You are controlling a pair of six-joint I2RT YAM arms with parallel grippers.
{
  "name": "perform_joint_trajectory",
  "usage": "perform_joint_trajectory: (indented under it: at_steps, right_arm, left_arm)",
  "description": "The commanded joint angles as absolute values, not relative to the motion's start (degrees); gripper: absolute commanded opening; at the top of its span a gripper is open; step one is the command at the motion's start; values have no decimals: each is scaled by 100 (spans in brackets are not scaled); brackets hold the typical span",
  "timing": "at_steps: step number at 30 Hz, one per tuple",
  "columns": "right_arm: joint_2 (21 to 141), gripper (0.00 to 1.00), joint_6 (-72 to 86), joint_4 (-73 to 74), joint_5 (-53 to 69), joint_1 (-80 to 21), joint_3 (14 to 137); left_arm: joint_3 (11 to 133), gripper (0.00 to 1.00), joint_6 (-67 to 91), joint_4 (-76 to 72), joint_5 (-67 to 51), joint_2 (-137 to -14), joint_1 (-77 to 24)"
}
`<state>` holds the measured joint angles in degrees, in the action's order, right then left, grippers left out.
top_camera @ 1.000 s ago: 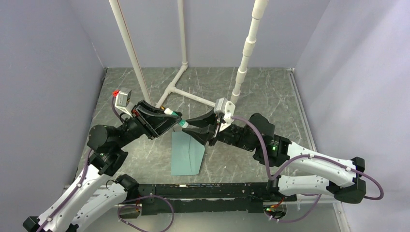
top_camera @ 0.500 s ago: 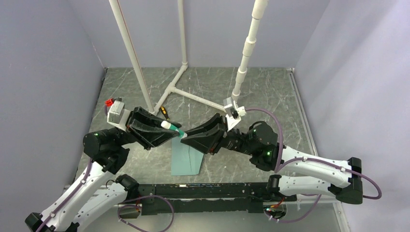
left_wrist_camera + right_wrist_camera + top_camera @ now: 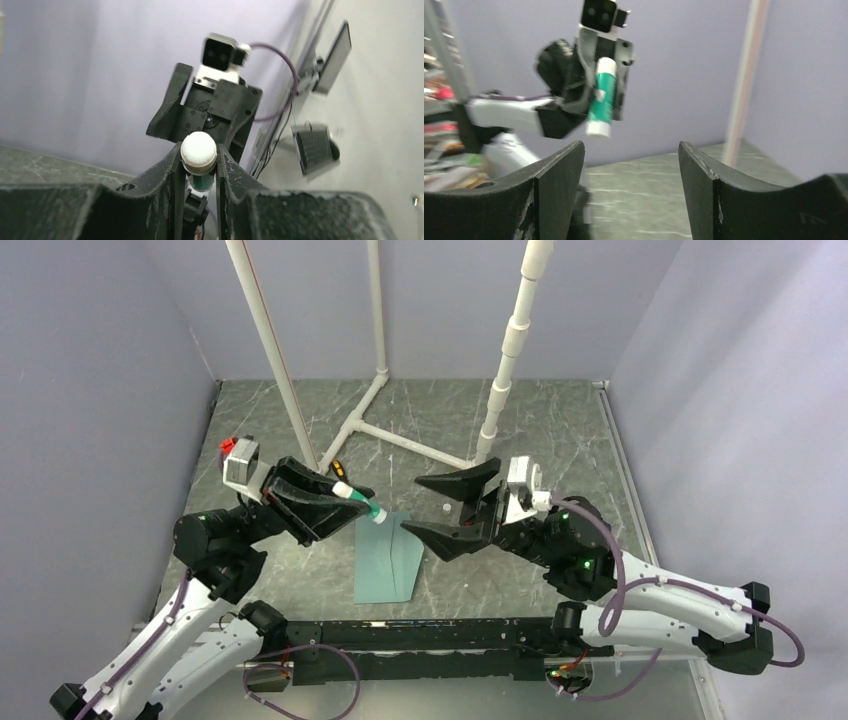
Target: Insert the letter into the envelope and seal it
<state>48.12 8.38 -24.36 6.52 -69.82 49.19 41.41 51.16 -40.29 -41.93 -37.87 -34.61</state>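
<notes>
The pale teal envelope (image 3: pixel 385 560) lies flat on the table between the arms, with its triangular flap pointing right. The tan letter is not in view. My left gripper (image 3: pixel 366 508) is shut on a green glue stick with white ends (image 3: pixel 358 502) and holds it in the air above the envelope's far end. The left wrist view shows the stick (image 3: pixel 199 152) end-on between the jaws. My right gripper (image 3: pixel 412 504) is wide open and empty, just right of the stick's tip. The right wrist view shows the stick (image 3: pixel 602 97) ahead of it. A small white speck (image 3: pixel 441 508) lies between the right fingers.
A white pipe frame (image 3: pixel 400 440) stands on the marble table at the back, with uprights left (image 3: pixel 270 350) and right (image 3: pixel 510 350). A small yellow-and-black object (image 3: pixel 340 466) lies by its base. Lilac walls close in on three sides.
My right gripper was shut at the glue stick's tip; it has drawn back to the right and opened wide. The left gripper has shifted slightly toward the near side with the stick still in it.
</notes>
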Motion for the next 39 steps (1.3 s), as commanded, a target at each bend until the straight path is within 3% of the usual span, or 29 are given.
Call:
perform_joint_trajectory:
  at_steps: [1, 4, 7, 14, 23, 31, 39]
  right_arm:
    - [4791, 74, -1548, -2139, -351, -6970, 5095]
    - [5066, 76, -2447, -2332, -321, -6970, 5260]
    - [5315, 82, -2896, -2879, -192, -6977, 5302]
    - [5753, 81, -2933, -3722, 294, -7004, 5323]
    - [6127, 57, -2868, -4287, 199, -7021, 5283]
    - [6305, 42, -2948, -4159, 315, -7023, 5459]
    - [6412, 35, -2775, -3773, 25, -7022, 5747]
  left_arm:
    - [3956, 3, 6317, -3748, -2751, -3743, -3467]
    - [3840, 2, 7143, -3969, -2374, -3851, -3471]
    - [4036, 2, 7611, -3286, -2110, -3882, -3470]
    - [4044, 2, 7955, -2799, -1600, -3682, -3467]
    - [4000, 2, 8119, -2917, -1739, -3728, -3471]
    - [4061, 2, 8162, -2956, -1892, -3830, -3467]
    - [3969, 5, 8177, -3222, -1908, -3783, -3472]
